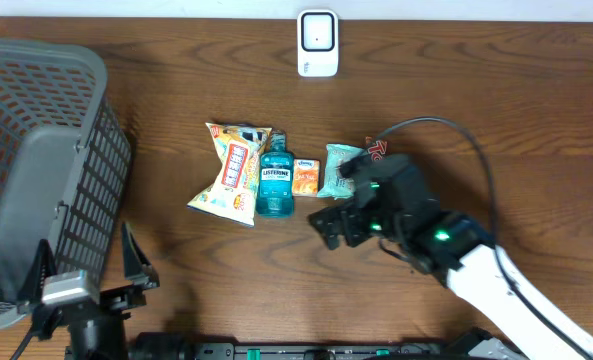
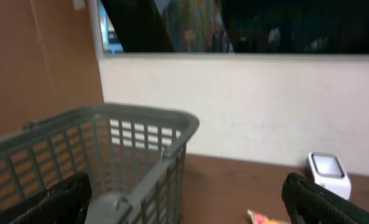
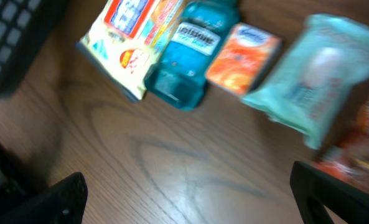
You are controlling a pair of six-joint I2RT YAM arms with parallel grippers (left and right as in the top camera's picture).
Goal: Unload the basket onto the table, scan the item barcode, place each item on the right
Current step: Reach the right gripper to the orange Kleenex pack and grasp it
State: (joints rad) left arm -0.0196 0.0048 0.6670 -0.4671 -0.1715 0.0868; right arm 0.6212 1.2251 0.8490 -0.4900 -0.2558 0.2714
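Several items lie in a row mid-table: a yellow snack bag (image 1: 234, 172) (image 3: 129, 38), a blue Listerine bottle (image 1: 275, 177) (image 3: 185, 57), a small orange pack (image 1: 307, 177) (image 3: 241, 57), a teal soft pack (image 1: 338, 163) (image 3: 315, 78) and a red pack (image 1: 376, 149) partly under my right arm. No barcode can be made out. The white scanner (image 1: 317, 42) (image 2: 328, 173) stands at the far edge. My right gripper (image 1: 341, 228) (image 3: 190, 199) hangs open over bare wood just in front of the row, holding nothing. My left gripper (image 1: 88, 270) (image 2: 187, 205) is open and empty at the near left, beside the basket.
A grey mesh basket (image 1: 36, 170) (image 2: 140, 124) fills the left side of the table. The right arm's black cable (image 1: 476, 160) loops above the wood at the right. A pale wall rises behind the scanner.
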